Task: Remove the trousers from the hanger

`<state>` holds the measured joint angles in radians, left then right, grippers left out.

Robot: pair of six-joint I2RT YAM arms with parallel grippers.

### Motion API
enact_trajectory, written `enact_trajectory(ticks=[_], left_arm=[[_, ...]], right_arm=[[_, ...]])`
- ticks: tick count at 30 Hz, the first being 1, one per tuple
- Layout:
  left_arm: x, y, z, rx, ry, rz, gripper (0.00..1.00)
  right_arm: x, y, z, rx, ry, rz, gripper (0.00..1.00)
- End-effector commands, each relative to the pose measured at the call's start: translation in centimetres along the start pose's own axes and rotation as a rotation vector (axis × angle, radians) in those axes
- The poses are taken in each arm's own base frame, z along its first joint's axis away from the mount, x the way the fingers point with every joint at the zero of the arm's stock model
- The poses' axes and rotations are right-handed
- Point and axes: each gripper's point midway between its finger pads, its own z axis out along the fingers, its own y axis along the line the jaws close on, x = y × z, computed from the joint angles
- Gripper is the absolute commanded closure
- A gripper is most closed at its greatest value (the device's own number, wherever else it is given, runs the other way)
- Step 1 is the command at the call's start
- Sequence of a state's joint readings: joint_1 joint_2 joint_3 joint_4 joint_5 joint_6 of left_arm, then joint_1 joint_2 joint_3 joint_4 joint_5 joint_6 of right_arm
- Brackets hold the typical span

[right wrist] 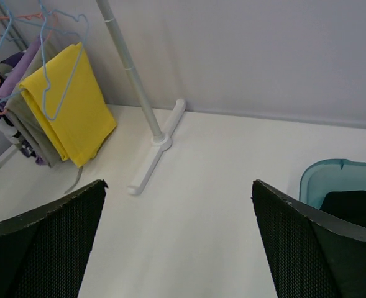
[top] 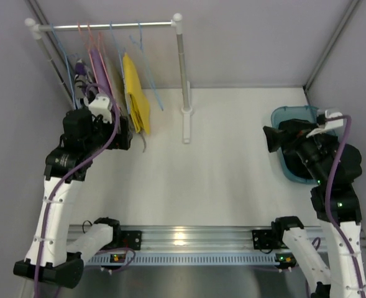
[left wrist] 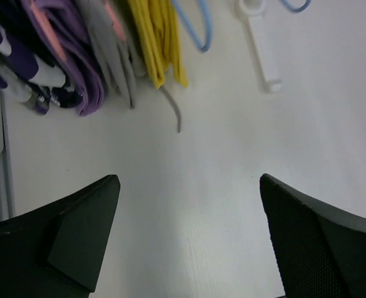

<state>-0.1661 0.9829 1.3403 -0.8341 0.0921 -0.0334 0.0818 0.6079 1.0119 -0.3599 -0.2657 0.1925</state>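
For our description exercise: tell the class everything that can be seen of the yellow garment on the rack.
The yellow garment is plain, bright, soft-looking cloth, folded into a flat oblong of several layers. It hangs from the rack, its lower end close to the table. A grey garment presses against one side. A blue hanger crosses its open face. What carries it cannot be told.

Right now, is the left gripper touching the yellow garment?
Apart. Left wrist view shows bare table between the open left gripper and the yellow garment.
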Motion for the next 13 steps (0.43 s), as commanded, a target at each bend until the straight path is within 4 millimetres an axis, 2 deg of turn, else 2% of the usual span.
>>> enact_trajectory(ticks=[1,3,6,9,13], left_arm=[[0.5,2.5,-3.1,-0.115,-0.090,0.047,0.01],[1.7,3.7,-3.5,-0.172,-0.083,0.051,0.01],[2.1,4.9,-4.6,-0.241,-0.102,0.055,0.01],[2.1,5.1,-5.2,-0.260,-0.113,0.056,0.01],[1.6,6.0,-6.0,-0.317,-0.142,0.020,0.01]], right_arm=[[0.9,-1.8,-2.6,0.107,-0.015,-0.084,0.00],[1.3,-1.6,-3.3,0.101,-0.024,-0.071,0.01],[2.2,-1.0,-4.0,0.074,-0.020,-0.062,0.00],[2.7,-0.8,-4.0,0.057,-0.002,-0.070,0.00],[2.0,-0.4,-3.8,0.037,-0.010,-0.087,0.01]])
